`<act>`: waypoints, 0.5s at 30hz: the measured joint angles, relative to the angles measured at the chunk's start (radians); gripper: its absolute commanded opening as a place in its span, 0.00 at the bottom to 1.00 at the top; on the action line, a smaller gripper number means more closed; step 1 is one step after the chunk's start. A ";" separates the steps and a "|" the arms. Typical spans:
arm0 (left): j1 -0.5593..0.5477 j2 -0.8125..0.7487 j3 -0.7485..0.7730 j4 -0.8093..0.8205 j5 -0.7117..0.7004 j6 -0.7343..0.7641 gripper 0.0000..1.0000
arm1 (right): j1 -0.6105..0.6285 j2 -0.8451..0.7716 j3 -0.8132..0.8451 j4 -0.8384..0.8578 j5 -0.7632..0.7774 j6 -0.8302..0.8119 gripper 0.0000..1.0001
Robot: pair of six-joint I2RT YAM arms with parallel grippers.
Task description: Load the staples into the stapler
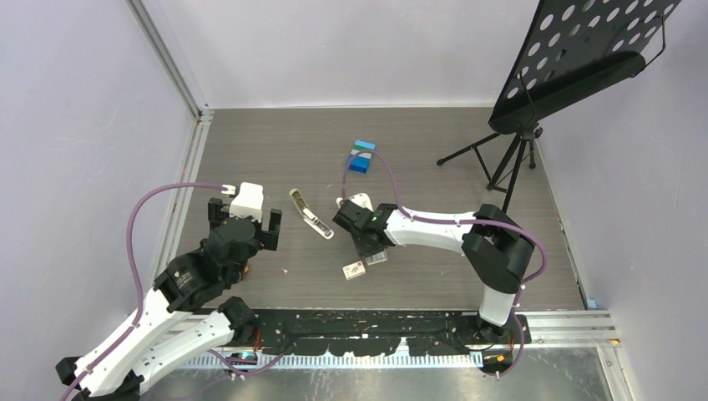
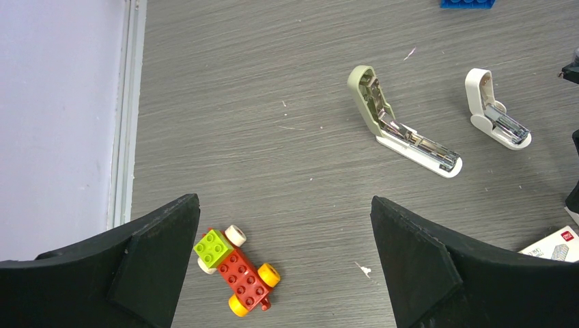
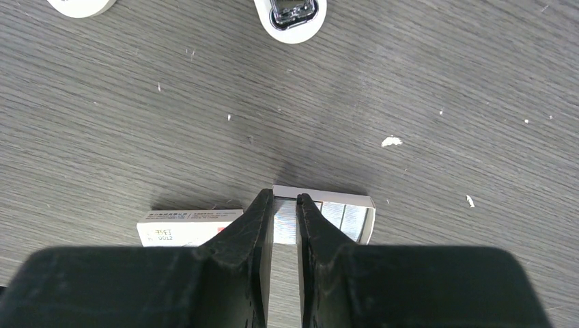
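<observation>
- The left gripper (image 2: 285, 229) hangs over the left side of the table (image 1: 250, 142), its jaws spread wide and holding nothing.
- A red, yellow and green toy brick car (image 2: 237, 270) lies on the table just under those jaws.
- The stapler (image 2: 403, 124) lies near the table's middle. It is hinged open, with the olive top tilted up and the silver channel bare on the white base.
- A shorter all-white stapler (image 2: 496, 111) lies to its right, also open and apart from it.
- Blue bricks (image 1: 361, 157) sit farther back.
- The white staple box (image 3: 188, 227) lies flat nearer the front edge, with its insert (image 3: 345, 215) beside it.
- The right gripper (image 3: 285, 201) is down on the insert, its jaws narrowed to a slim gap with a silvery strip of staples (image 3: 285, 222) between them. I cannot tell whether they pinch it.
- A black music stand (image 1: 576, 58) stands at the far right.
</observation>
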 measured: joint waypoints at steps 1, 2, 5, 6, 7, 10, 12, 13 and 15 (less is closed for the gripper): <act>0.000 0.000 0.000 0.000 0.000 0.000 0.99 | 0.000 0.000 0.000 0.000 0.000 0.000 0.14; 0.000 0.000 0.000 0.000 0.000 0.000 0.99 | 0.000 0.000 0.000 0.000 0.000 -0.002 0.14; 0.001 0.000 0.000 0.000 0.000 0.000 0.99 | 0.000 -0.002 0.000 0.000 0.001 -0.007 0.14; 0.001 0.000 0.000 0.000 0.000 0.000 0.99 | 0.000 -0.004 0.000 0.000 0.003 -0.010 0.14; 0.001 0.000 0.000 0.000 0.000 0.000 0.99 | 0.000 -0.006 0.000 0.000 0.005 -0.014 0.14; 0.001 -0.006 0.000 0.000 0.004 0.000 0.99 | 0.000 -0.021 0.002 0.001 0.015 -0.036 0.14; 0.002 -0.012 0.000 0.000 0.006 0.000 0.99 | 0.000 -0.037 0.010 0.005 0.023 -0.058 0.14; 0.003 -0.016 0.000 0.000 0.007 0.000 0.99 | 0.000 -0.044 0.014 0.009 0.027 -0.067 0.14; 0.005 -0.021 0.000 0.000 0.008 0.000 0.99 | 0.000 -0.064 0.023 0.027 0.039 -0.093 0.14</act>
